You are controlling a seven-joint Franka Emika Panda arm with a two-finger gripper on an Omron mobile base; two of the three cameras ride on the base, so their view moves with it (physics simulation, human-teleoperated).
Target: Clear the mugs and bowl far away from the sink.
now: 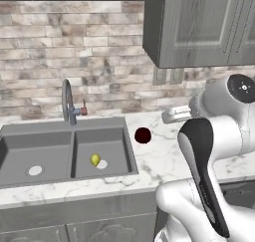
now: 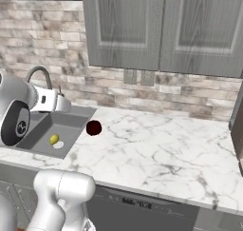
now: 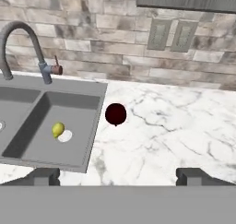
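On the white marble counter [image 3: 184,126], a dark maroon ball lay just beside the right rim of the grey double-basin sink [image 3: 46,121], at about 3 o'clock from the right basin in the hand view. From the left base view the ball [image 1: 143,135] sat at roughly 2 o'clock from the sink [image 1: 64,151], near the counter's back half; the right base view showed it [image 2: 94,128] beside the sink's [image 2: 52,130] far corner.

A small yellow-green fruit [image 3: 57,129] lay in the right basin, touching the pale drain. A curved grey faucet [image 3: 20,43] rose behind the basins, at 12 o'clock from the divider, against a brick-pattern wall.

The gripper [image 3: 118,176] hung above the counter's front edge, its jaws spread wide and released, holding nothing; the ball lay at 12 o'clock from it, well apart. Grey cabinets [image 2: 161,25] hung above the counter.
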